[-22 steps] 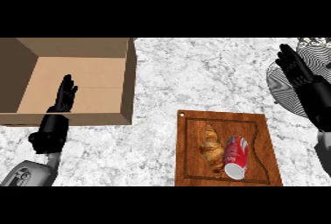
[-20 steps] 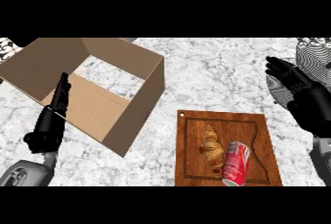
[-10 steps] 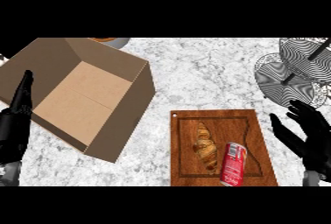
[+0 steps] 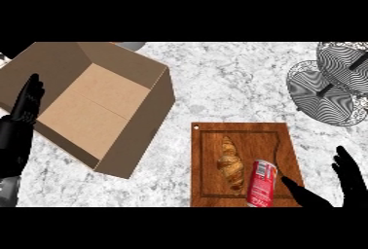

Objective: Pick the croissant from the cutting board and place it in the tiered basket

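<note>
A golden croissant (image 4: 230,165) lies lengthwise on the wooden cutting board (image 4: 244,133) at the lower middle. A red can (image 4: 262,182) lies just right of it on the board. The tiered wire basket (image 4: 333,88) stands at the upper right. My right hand (image 4: 343,187) is open at the lower right corner; its thumb reaches over the board's lower right corner, close to the can. My left hand (image 4: 17,131) is open with fingers up at the left edge, beside the box.
A large open cardboard box (image 4: 90,104) fills the upper left of the marble counter (image 4: 215,82). A grey round object (image 4: 129,45) peeks out behind the box's top edge.
The view has swung only a little, so the board appears slightly shifted; the box itself has been turned. My right hand has dropped from beside the basket to the board's lower right corner. My left hand has moved towards the left edge.
</note>
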